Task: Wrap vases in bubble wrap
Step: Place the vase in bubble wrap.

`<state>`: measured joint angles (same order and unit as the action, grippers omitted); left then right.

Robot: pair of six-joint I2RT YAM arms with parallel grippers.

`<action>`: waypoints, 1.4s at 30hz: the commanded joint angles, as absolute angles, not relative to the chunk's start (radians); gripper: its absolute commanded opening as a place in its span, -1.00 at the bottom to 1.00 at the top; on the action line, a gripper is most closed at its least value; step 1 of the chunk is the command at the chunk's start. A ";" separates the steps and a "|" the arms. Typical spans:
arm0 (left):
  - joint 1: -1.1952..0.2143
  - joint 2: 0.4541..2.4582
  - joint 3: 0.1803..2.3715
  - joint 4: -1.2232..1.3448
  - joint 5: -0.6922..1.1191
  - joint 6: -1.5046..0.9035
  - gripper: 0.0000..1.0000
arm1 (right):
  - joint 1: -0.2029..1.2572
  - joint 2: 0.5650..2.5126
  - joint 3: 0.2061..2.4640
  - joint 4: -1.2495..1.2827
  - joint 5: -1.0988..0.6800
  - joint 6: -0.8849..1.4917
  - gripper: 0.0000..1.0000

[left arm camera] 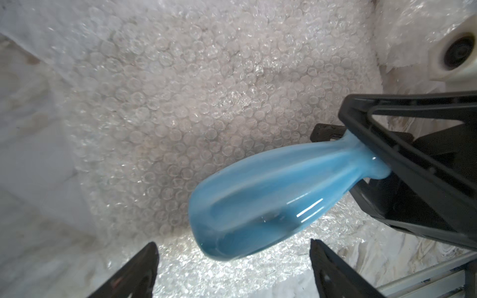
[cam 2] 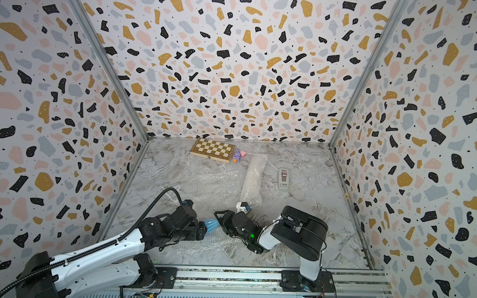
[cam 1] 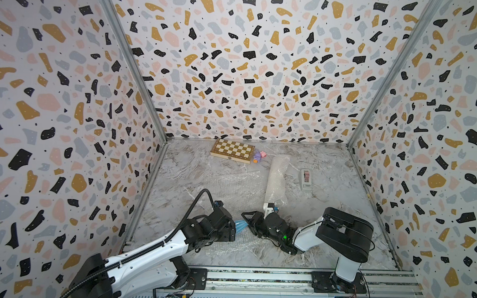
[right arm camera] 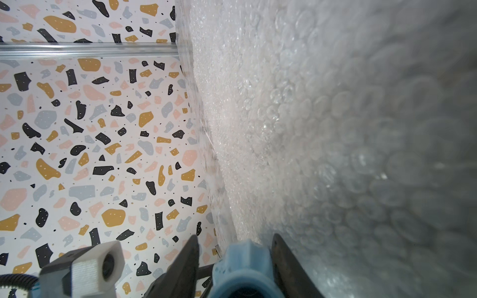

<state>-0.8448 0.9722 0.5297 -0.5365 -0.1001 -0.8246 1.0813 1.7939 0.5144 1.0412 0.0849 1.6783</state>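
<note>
Vase (left arm camera: 271, 201), blue, over bubble wrap (left arm camera: 180, 103) just ahead of my left gripper (left arm camera: 232, 243), spread wide; my right gripper (right arm camera: 235, 237) brackets its neck, grip unclear.

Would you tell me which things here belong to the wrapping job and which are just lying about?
Job: blue vase; bubble wrap under it; rolled wrap bundle; probably the tape dispenser.
Lying about: chessboard; small toys.
</note>
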 commanded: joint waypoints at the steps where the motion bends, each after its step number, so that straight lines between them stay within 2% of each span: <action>1: -0.836 1.008 0.520 -0.431 -0.088 -0.820 0.80 | 1.087 1.724 0.504 0.953 0.114 1.665 -0.06; 8: -0.818 1.099 0.500 -0.317 -0.061 -0.786 0.71 | 1.101 1.614 0.479 0.764 0.128 1.662 -0.07; 12: -0.791 1.137 0.487 -0.281 -0.043 -0.763 0.66 | 1.124 1.459 0.553 0.465 0.196 1.549 -0.05; 18: -0.756 1.188 0.499 -0.253 -0.020 -0.692 0.63 | 1.075 1.382 0.582 0.291 0.178 1.430 0.00; 21: -0.752 1.195 0.499 -0.231 -0.005 -0.657 0.62 | 0.992 1.442 0.699 0.220 0.097 1.227 0.03; 22: -0.750 1.194 0.498 -0.228 -0.005 -0.650 0.62 | 0.979 1.466 0.743 0.235 0.071 1.101 0.03; 25: -0.746 1.187 0.497 -0.216 0.009 -0.631 0.61 | 0.968 1.517 0.879 0.125 0.056 0.920 0.14; 31: -0.736 1.193 0.501 -0.189 0.030 -0.624 0.57 | 0.907 1.683 1.020 0.025 -0.076 0.815 0.18; 36: -0.718 1.230 0.540 -0.194 0.052 -0.572 0.55 | 0.905 1.565 0.960 0.008 -0.011 0.759 0.19; 39: -0.700 1.232 0.539 -0.188 0.101 -0.552 0.56 | 0.917 1.506 0.961 -0.136 0.039 0.652 0.19; 42: -0.698 1.189 0.539 -0.204 0.115 -0.544 0.60 | 0.985 1.427 0.945 -0.284 0.171 0.549 0.19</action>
<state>-0.7063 1.2232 0.5083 -0.2165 0.0792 -0.5785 0.9356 1.5127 0.9485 -0.1081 0.0563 0.6926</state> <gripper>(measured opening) 0.798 0.595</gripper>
